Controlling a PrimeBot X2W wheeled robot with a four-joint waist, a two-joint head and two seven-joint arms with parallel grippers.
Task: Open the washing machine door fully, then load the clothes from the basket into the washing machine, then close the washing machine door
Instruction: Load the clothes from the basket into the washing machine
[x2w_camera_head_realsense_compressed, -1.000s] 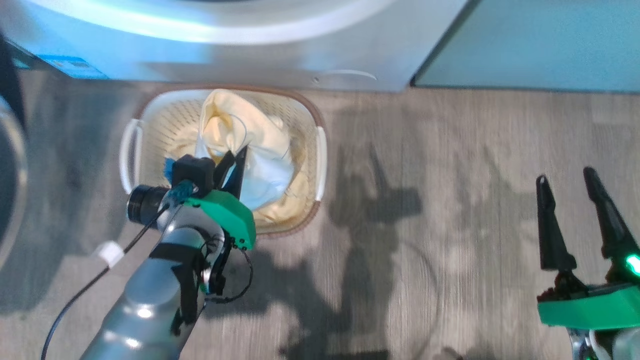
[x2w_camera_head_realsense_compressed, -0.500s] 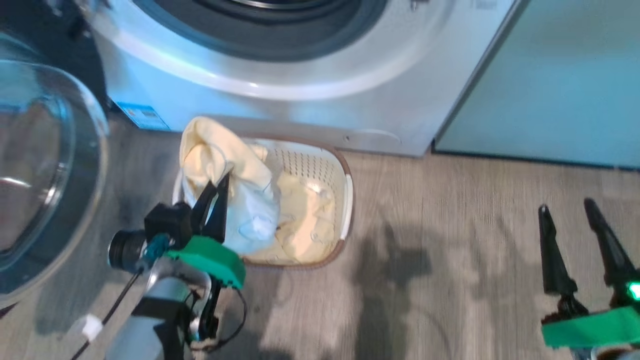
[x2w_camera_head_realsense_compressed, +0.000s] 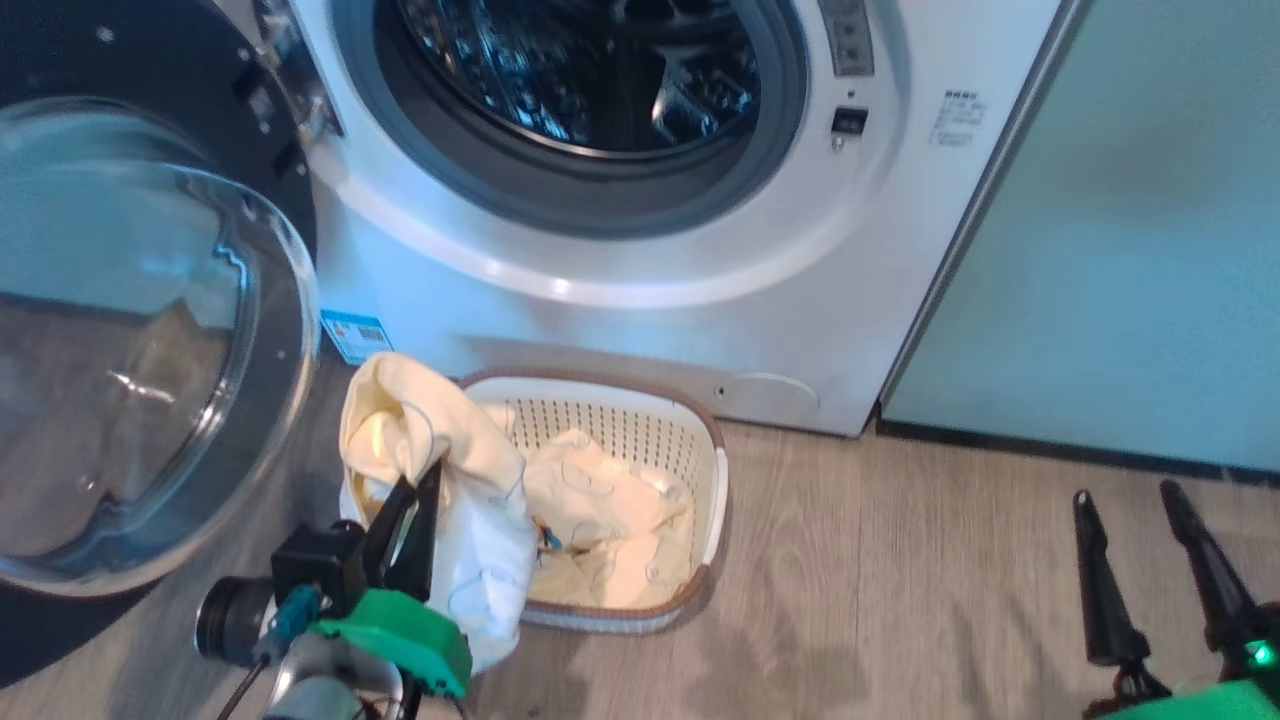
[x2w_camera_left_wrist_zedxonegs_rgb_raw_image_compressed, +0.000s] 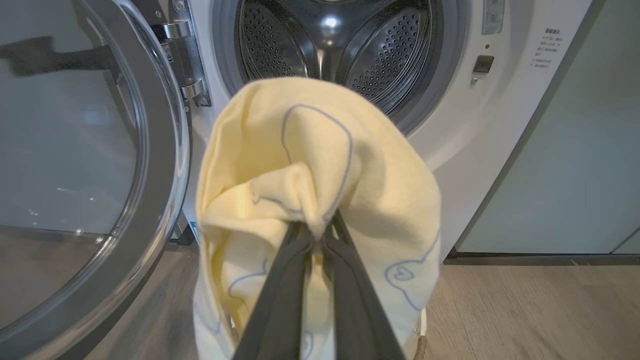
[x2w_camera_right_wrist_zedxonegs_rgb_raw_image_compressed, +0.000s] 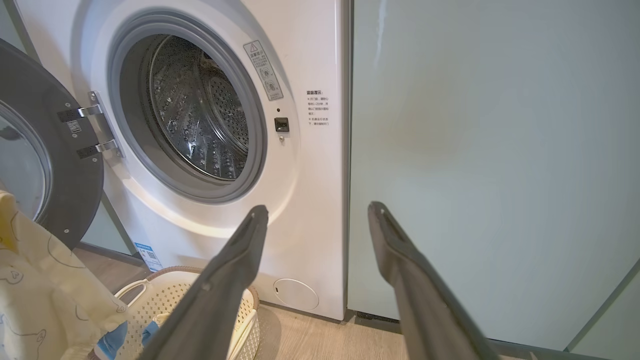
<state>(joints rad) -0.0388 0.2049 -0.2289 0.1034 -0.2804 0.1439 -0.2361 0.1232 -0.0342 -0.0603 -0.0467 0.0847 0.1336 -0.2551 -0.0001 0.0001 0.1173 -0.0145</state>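
the clothes (x2w_camera_left_wrist_zedxonegs_rgb_raw_image_compressed: 310, 150) are pale yellow-cream with thin blue outlined hearts and cartoon shapes. the basket (x2w_camera_head_realsense_compressed: 620, 425) is cream, dotted with small holes, its rim brown. the washing machine (x2w_camera_head_realsense_compressed: 640, 330) is white with a grey ring; the washing machine door (x2w_camera_head_realsense_compressed: 130, 340) is glossy black around clear glass. the floor (x2w_camera_head_realsense_compressed: 900, 600) is grey woodgrain.

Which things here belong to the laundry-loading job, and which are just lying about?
Job:
- washer, its door swung open
- basket with clothes
- garment pinched in the left gripper

Just there:
- cabinet
- floor
- right gripper, open, holding nothing
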